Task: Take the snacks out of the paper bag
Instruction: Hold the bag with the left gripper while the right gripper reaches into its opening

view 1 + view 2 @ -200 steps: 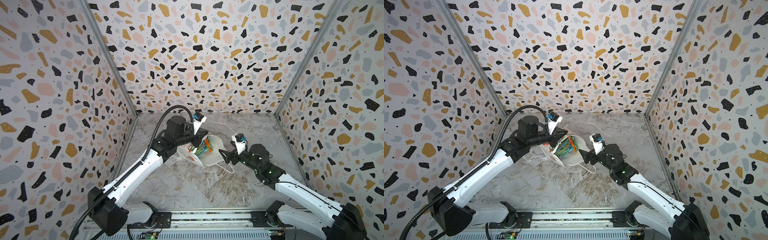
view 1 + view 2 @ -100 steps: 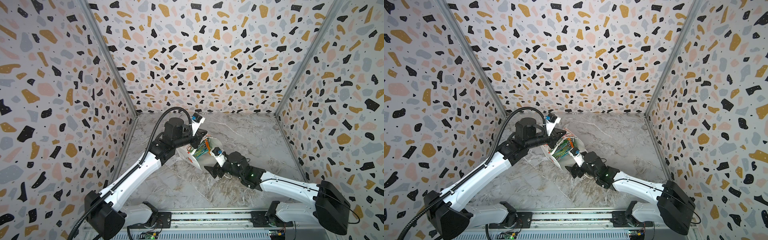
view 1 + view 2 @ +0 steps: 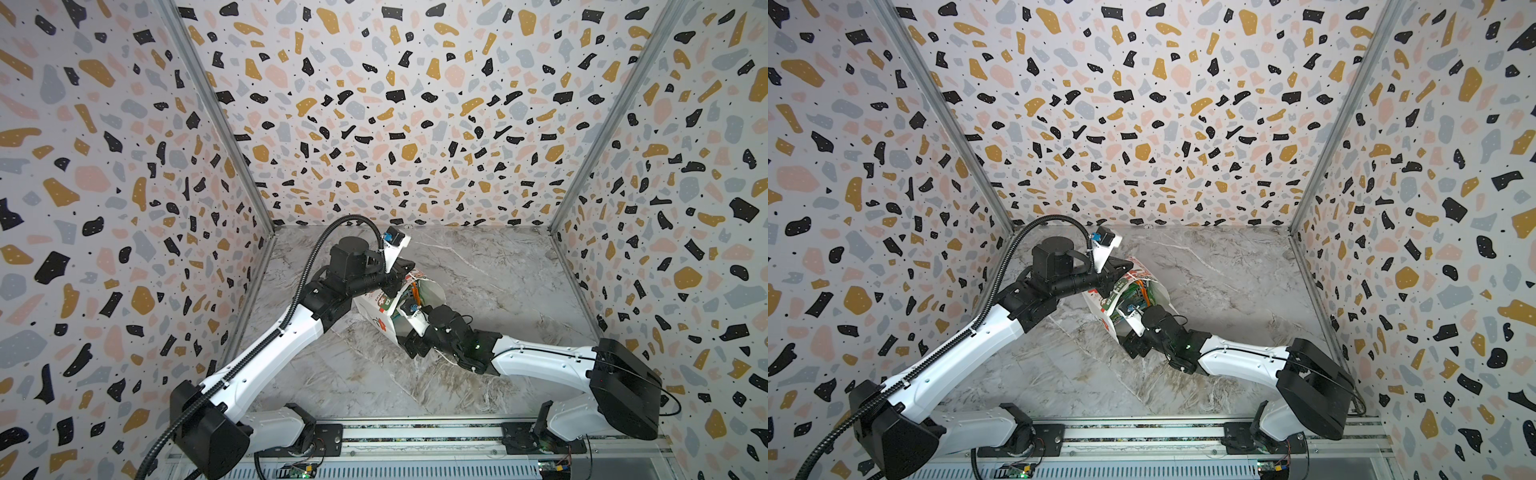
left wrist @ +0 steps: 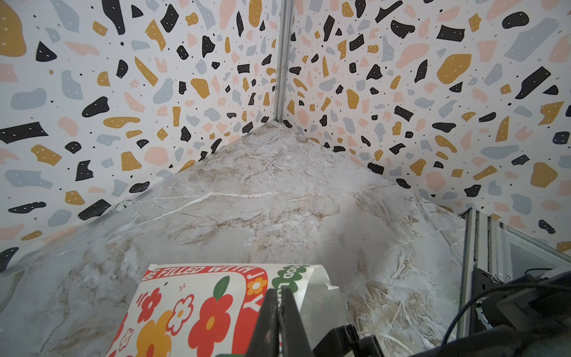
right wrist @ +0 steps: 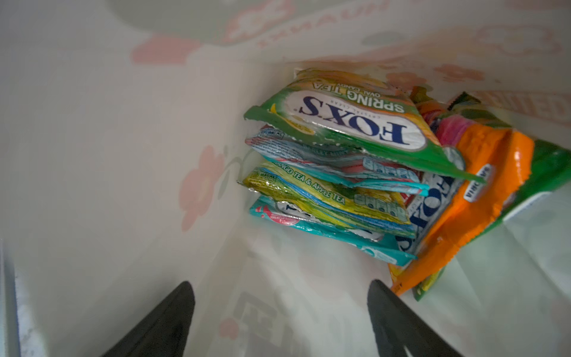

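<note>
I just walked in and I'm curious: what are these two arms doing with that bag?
The left gripper is shut on the rim of the paper bag, holding it with its mouth tipped sideways. The right gripper, jaws open, is inside that mouth, aimed at the snacks piled at the bag's bottom. None is gripped or out yet.
</note>
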Controlling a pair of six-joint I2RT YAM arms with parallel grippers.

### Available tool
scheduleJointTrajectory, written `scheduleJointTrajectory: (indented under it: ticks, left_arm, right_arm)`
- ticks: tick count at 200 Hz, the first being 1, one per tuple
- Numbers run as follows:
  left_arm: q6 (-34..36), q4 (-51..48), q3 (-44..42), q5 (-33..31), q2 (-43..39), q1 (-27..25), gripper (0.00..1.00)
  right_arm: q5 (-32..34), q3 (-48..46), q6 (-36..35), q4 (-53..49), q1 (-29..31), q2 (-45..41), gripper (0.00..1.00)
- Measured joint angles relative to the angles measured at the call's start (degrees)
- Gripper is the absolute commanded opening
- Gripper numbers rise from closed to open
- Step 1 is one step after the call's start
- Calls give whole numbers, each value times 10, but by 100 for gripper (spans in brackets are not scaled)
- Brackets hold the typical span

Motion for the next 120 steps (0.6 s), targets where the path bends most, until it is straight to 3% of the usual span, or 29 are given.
scheduleJointTrajectory:
  ticks: [55, 65, 85, 120]
  left_arm:
    - [0, 9, -5, -15, -11, 0, 0]
    - [0, 12, -8, -20, -13, 0, 0]
    - [0, 12, -12, -30, -16, 0, 0]
    - [0, 12, -12, -43, -19, 0, 0]
  right_arm:
    - [61, 11, 11, -3, 5, 8, 84]
    - [70, 12, 16, -5, 1, 9, 77]
    - [69, 13, 33, -9, -12, 11, 69]
    - [53, 21, 56, -17, -48, 26, 65]
